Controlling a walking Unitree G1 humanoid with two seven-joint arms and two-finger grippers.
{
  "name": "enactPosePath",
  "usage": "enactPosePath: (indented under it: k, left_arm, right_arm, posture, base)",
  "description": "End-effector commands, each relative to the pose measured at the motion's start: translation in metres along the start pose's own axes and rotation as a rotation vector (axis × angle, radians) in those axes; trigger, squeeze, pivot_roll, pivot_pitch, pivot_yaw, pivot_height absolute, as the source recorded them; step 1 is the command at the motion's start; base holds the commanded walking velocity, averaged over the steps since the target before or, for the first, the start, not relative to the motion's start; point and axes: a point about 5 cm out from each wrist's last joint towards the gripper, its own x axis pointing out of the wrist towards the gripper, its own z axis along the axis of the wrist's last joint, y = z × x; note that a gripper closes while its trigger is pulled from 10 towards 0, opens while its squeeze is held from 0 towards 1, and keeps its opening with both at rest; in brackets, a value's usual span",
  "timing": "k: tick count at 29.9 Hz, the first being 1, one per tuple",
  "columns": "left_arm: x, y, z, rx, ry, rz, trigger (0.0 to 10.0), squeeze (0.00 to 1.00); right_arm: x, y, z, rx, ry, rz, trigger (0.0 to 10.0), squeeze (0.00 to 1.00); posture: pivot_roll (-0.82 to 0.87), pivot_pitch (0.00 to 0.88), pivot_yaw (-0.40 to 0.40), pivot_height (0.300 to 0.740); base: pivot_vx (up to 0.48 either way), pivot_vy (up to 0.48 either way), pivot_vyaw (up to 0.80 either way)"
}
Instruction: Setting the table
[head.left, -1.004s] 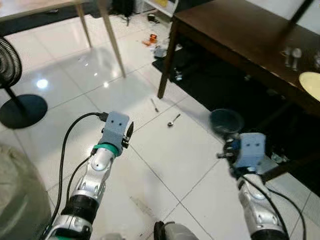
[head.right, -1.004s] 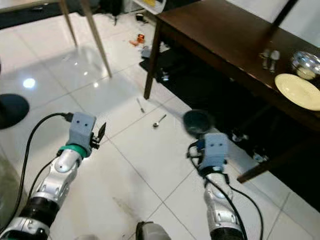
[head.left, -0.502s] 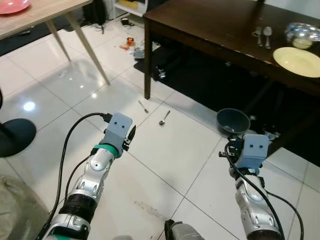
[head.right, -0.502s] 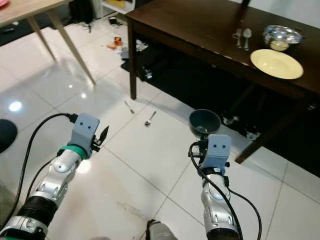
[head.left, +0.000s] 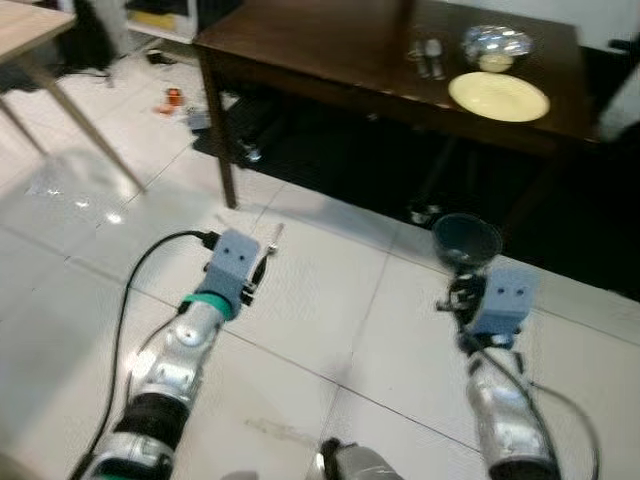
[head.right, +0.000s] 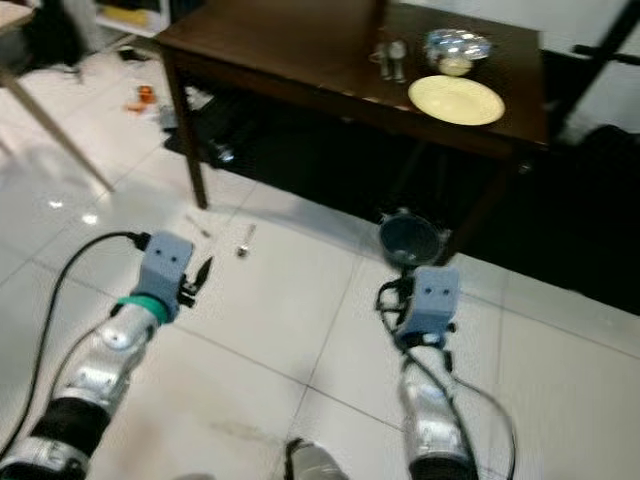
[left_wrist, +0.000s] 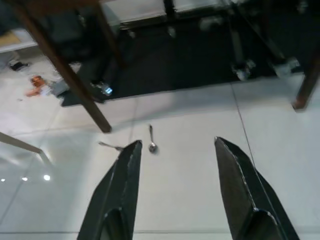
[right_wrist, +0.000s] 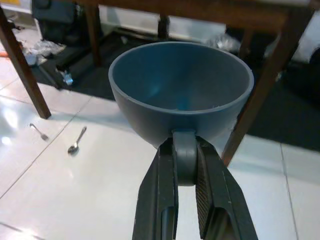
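So the right gripper (right_wrist: 186, 150) has its two black fingers (right_wrist: 159, 200) clenched on the short handle of a dark blue-grey bowl (right_wrist: 180, 87), holding it out in front of the robot, well above the white tile floor (head.left: 330, 310) and still short of the dark wooden table (head.right: 300, 55). The bowl sits roughly upright and looks empty.

My guess on handling: it looks like plastic or melamine, so light and stiff, probably not that fragile. But a pinch on one short handle is a slippery hold, and the bowl could swing or tip if the arm jerks. Keeping the handle grip tight and setting it down flat seems the safe way.

The left gripper (left_wrist: 175, 150) is released, fingers spread wide with nothing between them, hovering over the floor. Past its tips a spoon (left_wrist: 152, 145) and a fork (left_wrist: 111, 146) lie on the tiles near a table leg (left_wrist: 75, 80), close together but not touching. Thin metal flat on tile is going to be awkward to pick up; the handle is probably the spot to grab.

On the table there's already a pale yellow plate (head.right: 456, 100), a shiny metal bowl (head.right: 457, 47) just behind it, and some cutlery (head.right: 390, 58) beside them. I'd say the blue bowl belongs up there next to that setting, and it isn't there yet
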Motion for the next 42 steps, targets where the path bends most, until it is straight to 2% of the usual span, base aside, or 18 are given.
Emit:
enactPosePath:
  k: [1,13,17,24,33,42]
  left_arm:
    - [-0.001,-0.002,-0.003,-0.008,0.011,-0.003,10.0,0.00]
    - [-0.001,0.002,0.000,-0.023,0.003,0.027,10.0,0.00]
    - [0.000,0.004,0.000,-0.013,-0.002,0.042,10.0,0.00]
    - [0.003,0.006,0.003,-0.005,-0.013,0.066,10.0,0.00]
    - [0.003,0.005,0.003,-0.001,-0.014,0.060,10.0,0.00]
    - [0.003,0.003,0.003,0.000,-0.014,0.054,10.0,0.00]
  right_arm:
    - [-0.001,-0.003,-0.002,-0.004,0.005,-0.009,10.0,0.00]
    - [0.009,-0.001,0.012,0.034,-0.048,-0.013,10.0,0.00]
    - [0.012,0.005,0.022,0.045,-0.086,0.010,10.0,0.00]
    - [0.018,0.020,0.043,0.086,-0.162,0.050,10.0,0.00]
    - [0.020,0.018,0.043,0.089,-0.159,0.041,10.0,0.00]
    - [0.018,0.012,0.041,0.084,-0.143,0.024,10.0,0.00]
  posture:
    - [0.07,0.008,0.063,0.740]
    - [0.09,0.004,0.063,0.740]
    - [0.09,0.003,0.063,0.740]
    - [0.09,0.001,0.061,0.740]
    - [0.09,0.002,0.062,0.740]
    - [0.08,0.003,0.061,0.740]
  base:
    - [0.000,0.000,-0.80]
    - [0.000,0.000,-0.76]
    - [0.000,0.000,0.00]
    - [0.447,0.000,0.00]
    - [0.480,0.000,0.00]
    - [0.480,0.000,-0.80]
